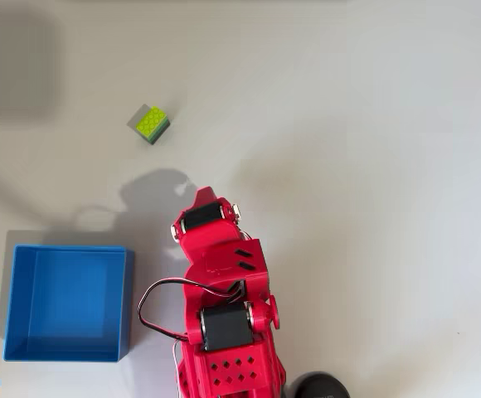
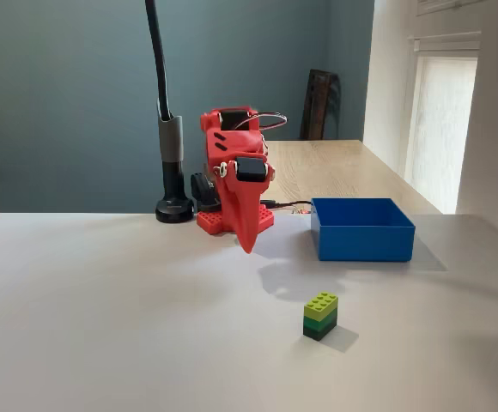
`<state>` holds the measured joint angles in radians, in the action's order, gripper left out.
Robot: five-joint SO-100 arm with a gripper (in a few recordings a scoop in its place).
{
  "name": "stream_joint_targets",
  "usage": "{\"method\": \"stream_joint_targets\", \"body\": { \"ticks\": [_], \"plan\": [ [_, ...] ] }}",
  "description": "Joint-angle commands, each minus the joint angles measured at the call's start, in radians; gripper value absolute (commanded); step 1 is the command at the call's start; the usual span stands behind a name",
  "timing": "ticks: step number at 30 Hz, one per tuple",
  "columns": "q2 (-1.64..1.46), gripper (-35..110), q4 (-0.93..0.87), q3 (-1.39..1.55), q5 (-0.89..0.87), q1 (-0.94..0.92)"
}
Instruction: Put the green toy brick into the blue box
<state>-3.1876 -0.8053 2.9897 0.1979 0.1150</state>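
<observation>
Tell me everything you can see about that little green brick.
The green toy brick is a small plastic block, lime green with round studs on top and darker green layers below. It stands upright on the pale table, nothing touching it, apart from the blue box and the red arm's hand.

In the fixed view my fingers (image 2: 247,245) hang above the counter (image 2: 103,326), pointing down. The green toy brick (image 2: 320,315) stands on the counter nearer the camera, to my left, well apart. The blue box (image 2: 361,229) sits behind the brick, left of me.
</observation>
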Motion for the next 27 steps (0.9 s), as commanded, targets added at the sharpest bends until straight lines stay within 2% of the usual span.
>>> {"method": "stream_joint_targets", "body": {
  "ticks": [1, 13, 18, 23, 27],
  "plan": [
    [0.129, 0, 0.017, -0.167, 0.032, 0.029],
    [0.721, 1, -0.006, -0.632, 0.170, 0.037],
    [0.957, 23, -0.147, -0.887, 0.204, 0.046],
    [1.175, 32, -0.334, -1.134, 0.230, 0.066],
    [1.321, 35, -0.393, -1.249, 0.278, 0.072]
  ]
}}
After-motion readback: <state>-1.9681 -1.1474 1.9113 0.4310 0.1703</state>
